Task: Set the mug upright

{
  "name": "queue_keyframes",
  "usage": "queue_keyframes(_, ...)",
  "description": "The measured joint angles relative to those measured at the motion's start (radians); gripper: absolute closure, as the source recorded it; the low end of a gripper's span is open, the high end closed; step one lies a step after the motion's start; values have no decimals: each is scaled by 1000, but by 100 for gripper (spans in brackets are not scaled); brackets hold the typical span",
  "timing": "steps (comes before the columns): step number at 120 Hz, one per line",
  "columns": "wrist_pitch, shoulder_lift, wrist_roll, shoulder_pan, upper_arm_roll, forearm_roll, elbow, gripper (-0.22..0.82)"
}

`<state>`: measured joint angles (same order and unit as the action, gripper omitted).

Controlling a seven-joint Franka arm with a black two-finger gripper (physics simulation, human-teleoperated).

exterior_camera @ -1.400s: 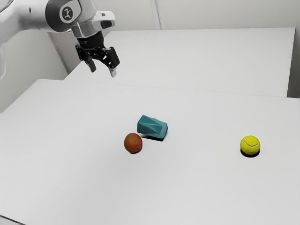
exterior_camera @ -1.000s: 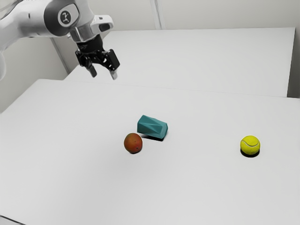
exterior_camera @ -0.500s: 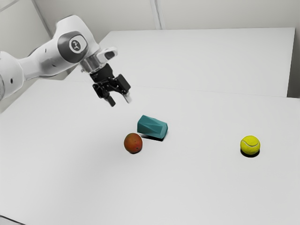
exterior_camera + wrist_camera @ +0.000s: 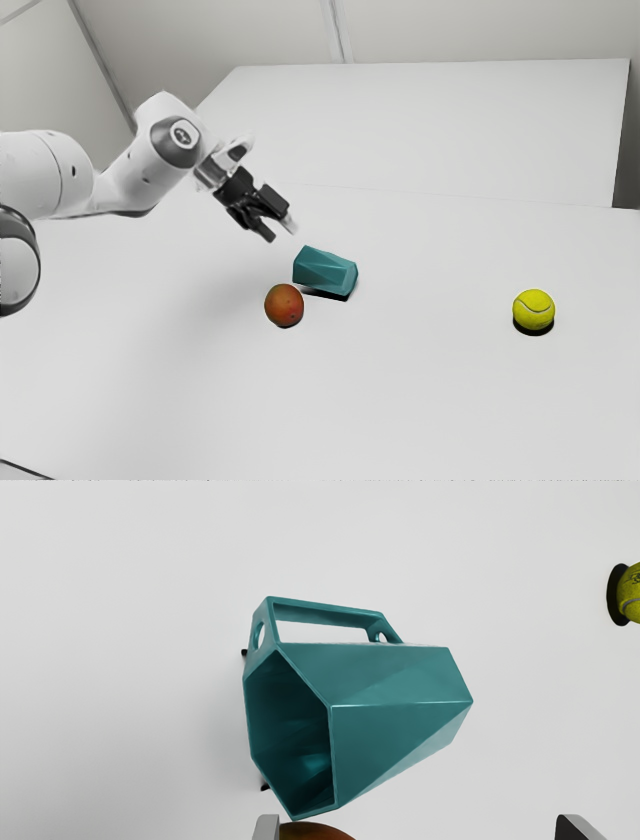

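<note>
My gripper (image 4: 281, 233) hangs above the table at the upper left of the mug, its two fingers spread apart with nothing between them. The teal faceted mug (image 4: 324, 272) lies on its side on the table. In the wrist view the mug (image 4: 390, 695) shows its dark opening and its handle, which is on the side away from my fingertips. Both tips of the gripper (image 4: 417, 827) stand wide apart at the bottom edge, not touching the mug.
A reddish-orange round fruit (image 4: 284, 305) sits close beside the mug; part of this fruit (image 4: 317, 831) shows by one fingertip. A yellow tennis ball (image 4: 533, 309) rests farther off toward the exterior view's right. Everything stands on a white table (image 4: 420, 400).
My arm has come down and toward the exterior view's right, bringing the open gripper nearer the mug, with the hand more tilted. The mug, fruit and ball have kept their places.
</note>
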<state>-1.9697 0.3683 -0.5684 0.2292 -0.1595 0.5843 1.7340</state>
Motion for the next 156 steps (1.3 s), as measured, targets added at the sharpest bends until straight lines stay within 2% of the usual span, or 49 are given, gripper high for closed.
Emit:
queue_keyframes(24,-23,82,-67,7,0,37,-20,0)
queue_keyframes(59,54,134,-97,17,2,131,-23,0)
queue_keyframes(108,142,156,-167,32,-3,209,-50,0)
queue_keyframes(156,199,208,-306,33,-9,272,-76,0)
